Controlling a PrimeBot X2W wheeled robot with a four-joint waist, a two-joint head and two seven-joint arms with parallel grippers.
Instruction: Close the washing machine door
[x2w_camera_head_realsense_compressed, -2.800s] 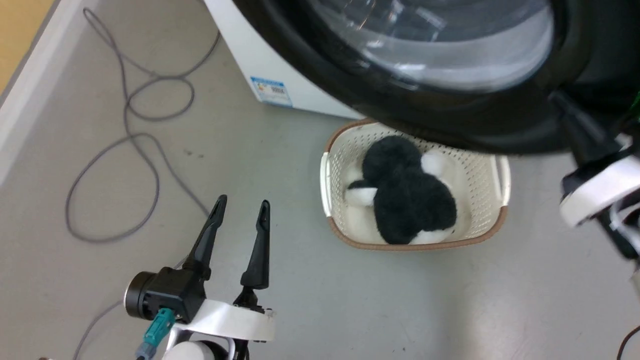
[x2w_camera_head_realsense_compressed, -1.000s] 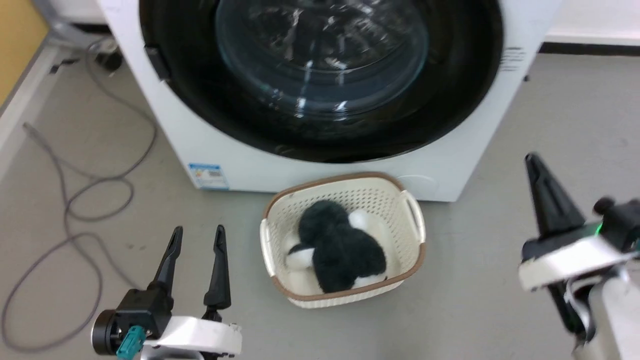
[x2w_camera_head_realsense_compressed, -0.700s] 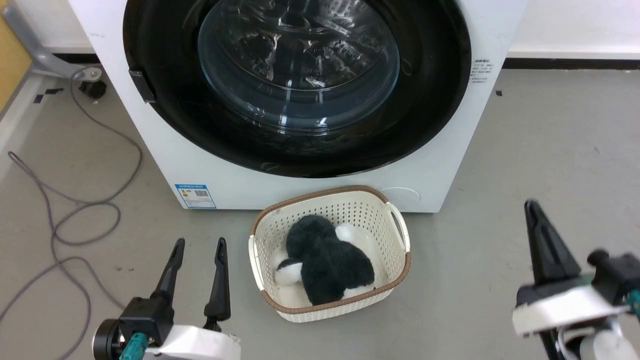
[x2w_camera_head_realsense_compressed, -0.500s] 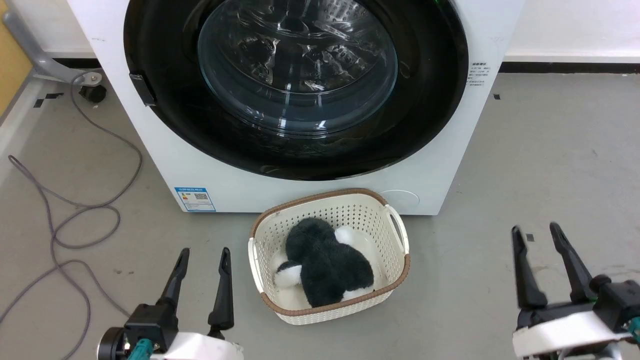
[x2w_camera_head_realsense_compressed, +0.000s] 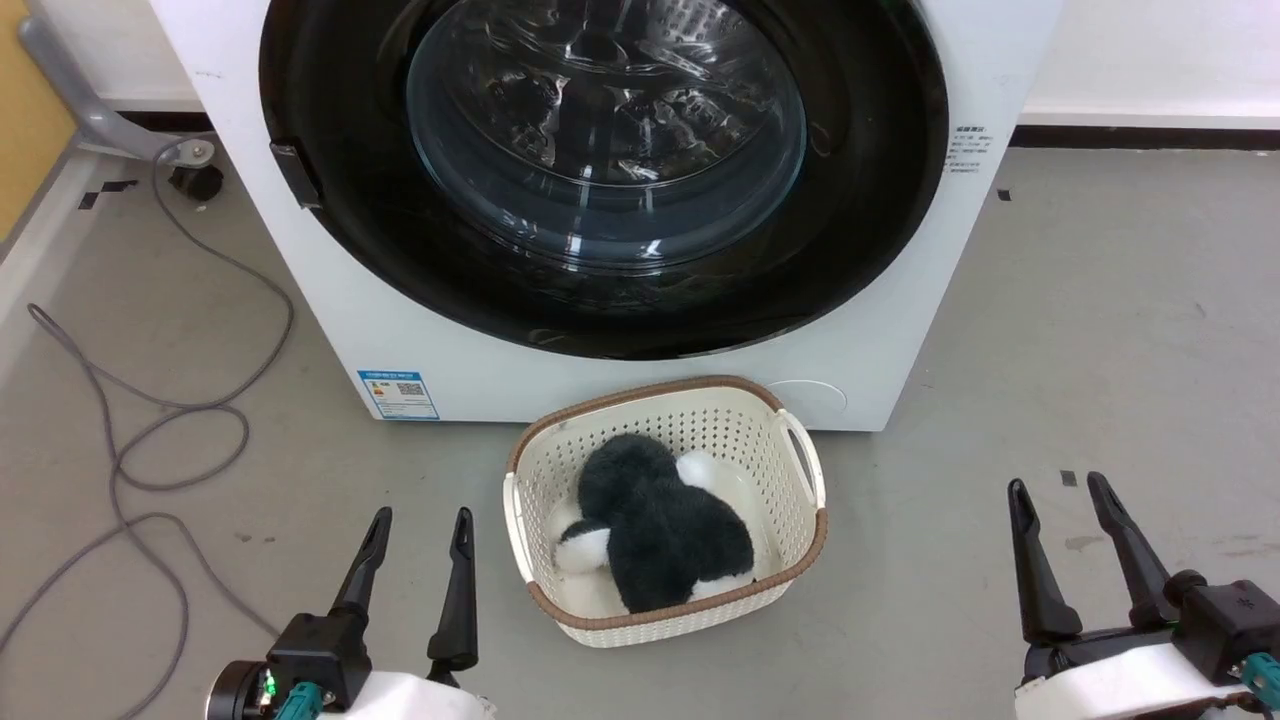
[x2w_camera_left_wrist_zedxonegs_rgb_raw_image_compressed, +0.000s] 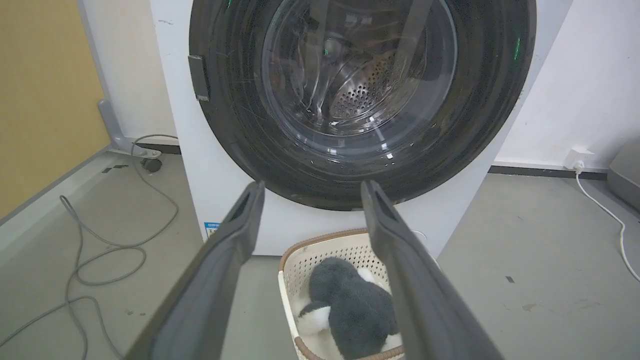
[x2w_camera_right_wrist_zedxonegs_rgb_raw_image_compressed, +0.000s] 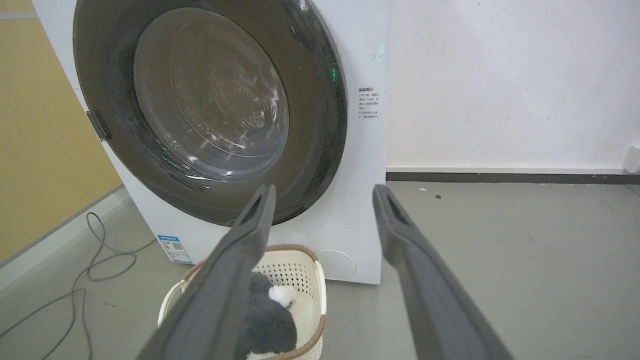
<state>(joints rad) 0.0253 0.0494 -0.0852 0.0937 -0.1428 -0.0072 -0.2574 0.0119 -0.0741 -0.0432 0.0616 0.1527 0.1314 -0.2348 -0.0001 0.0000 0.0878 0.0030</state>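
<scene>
The washing machine (x2w_camera_head_realsense_compressed: 900, 330) is a white front-loader standing before me. Its door (x2w_camera_head_realsense_compressed: 600, 170), a black-rimmed disc with a bulging glass centre, lies flat against the machine's front. The same door (x2w_camera_left_wrist_zedxonegs_rgb_raw_image_compressed: 350, 90) shows in the left wrist view, and the door (x2w_camera_right_wrist_zedxonegs_rgb_raw_image_compressed: 210, 105) shows again in the right wrist view. My left gripper (x2w_camera_head_realsense_compressed: 420, 520) hovers low at the lower left, open and empty. Low at the lower right hangs my right gripper (x2w_camera_head_realsense_compressed: 1060, 490), open with nothing between its fingers. Both stand well back from the machine.
A cream perforated basket (x2w_camera_head_realsense_compressed: 795, 470) holding a dark and white plush toy (x2w_camera_head_realsense_compressed: 655, 525) sits on the floor right in front of the machine. A grey cable (x2w_camera_head_realsense_compressed: 170, 430) loops over the floor at the left. A white wall (x2w_camera_right_wrist_zedxonegs_rgb_raw_image_compressed: 500, 85) rises at the right.
The door has swung from open to flat against the machine. My right gripper has moved to the lower right and opened. The head view has shifted back and now takes in the machine's front.
</scene>
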